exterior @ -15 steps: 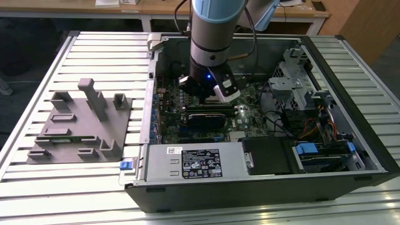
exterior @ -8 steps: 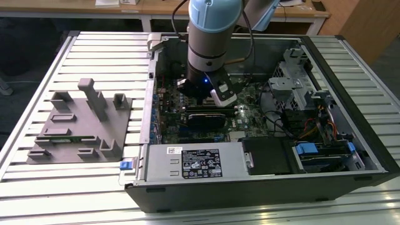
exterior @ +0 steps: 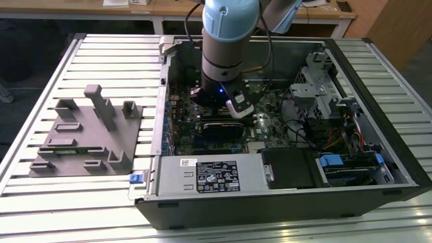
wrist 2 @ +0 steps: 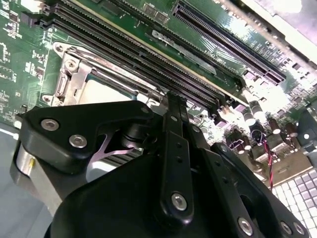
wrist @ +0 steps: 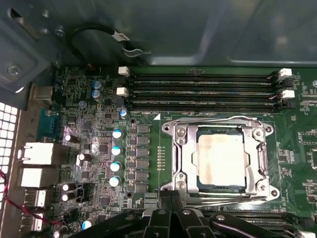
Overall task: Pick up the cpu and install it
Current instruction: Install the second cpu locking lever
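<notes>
Small flat square cpu with silvery-white metal top [wrist: 221, 159] seated inside the silver metal socket frame [wrist: 178, 148] on the green motherboard [wrist: 143, 163], as seen in the first wrist view; pale edge of the same chip [wrist 2: 106, 91] peeking out past the black linkage in the second wrist view. Judged from this: picking up done, chip already lying in its seat, square to the frame. Hard to tell whether the retention bracket is latched, so installation possibly not finished.

Black end effector [wrist: 171, 218] poised directly above the socket, close to it, nothing visibly held between the fingers. Fingers themselves closed together. In the exterior view, blue and grey robot arm [exterior: 226, 40] reaching down into the open black computer case [exterior: 284, 202], wrist low over the board.

Containers: case lying on its side on the slatted metal counter [exterior: 101, 55], holding the motherboard, a silver power supply box with a label [exterior: 209, 174], drive bays with blue tabs [exterior: 332, 163] and a bundle of cables. Four long black memory slots [wrist: 203, 91] beside the socket, apparently unfilled. Grey moulded parts holder [exterior: 84, 136] on the counter to the exterior view's left of the case, well apart from the arm, with a thin green strip resting in one slot.
</notes>
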Tool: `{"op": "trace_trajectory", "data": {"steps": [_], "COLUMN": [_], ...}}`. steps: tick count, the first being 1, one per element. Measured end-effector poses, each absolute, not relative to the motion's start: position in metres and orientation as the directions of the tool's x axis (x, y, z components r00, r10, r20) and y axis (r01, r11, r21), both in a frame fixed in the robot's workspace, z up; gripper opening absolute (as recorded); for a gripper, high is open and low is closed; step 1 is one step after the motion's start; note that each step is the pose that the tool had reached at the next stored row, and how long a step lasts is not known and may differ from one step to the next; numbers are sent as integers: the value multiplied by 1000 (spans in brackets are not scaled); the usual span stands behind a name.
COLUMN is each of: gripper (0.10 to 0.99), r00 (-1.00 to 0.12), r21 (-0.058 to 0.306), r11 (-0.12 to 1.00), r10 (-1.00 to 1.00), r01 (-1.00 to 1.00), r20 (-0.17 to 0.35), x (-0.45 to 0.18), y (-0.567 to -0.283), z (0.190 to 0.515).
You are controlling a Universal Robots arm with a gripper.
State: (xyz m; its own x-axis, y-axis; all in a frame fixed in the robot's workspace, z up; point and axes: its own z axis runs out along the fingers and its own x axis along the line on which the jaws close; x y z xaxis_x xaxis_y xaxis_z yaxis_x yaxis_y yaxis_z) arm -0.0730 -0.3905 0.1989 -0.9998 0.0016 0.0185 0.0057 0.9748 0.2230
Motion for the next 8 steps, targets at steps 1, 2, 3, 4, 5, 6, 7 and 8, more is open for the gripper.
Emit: {"op": "trace_trajectory", "data": {"steps": [1,2,3,4,5,6,7,8], "gripper": [118,118,118,118,118,118,118,118], "r00": [-1000,-1000,-1000,-1000,-1000,-1000,-1000,-1000], "r21": [224,224,225,225,227,230,234,237], "r11": [975,975,974,974,974,973,972,972], "r10": [1,1,1,2,2,2,1,1], "r01": [6,6,6,6,6,6,6,6], "r20": [19,19,18,19,19,19,18,18], "x": [-73,-73,-73,-73,-73,-73,-73,-73], "y": [-390,-390,-390,-391,-391,-391,-390,-390], "z": [198,197,196,196,196,195,195,195]}}
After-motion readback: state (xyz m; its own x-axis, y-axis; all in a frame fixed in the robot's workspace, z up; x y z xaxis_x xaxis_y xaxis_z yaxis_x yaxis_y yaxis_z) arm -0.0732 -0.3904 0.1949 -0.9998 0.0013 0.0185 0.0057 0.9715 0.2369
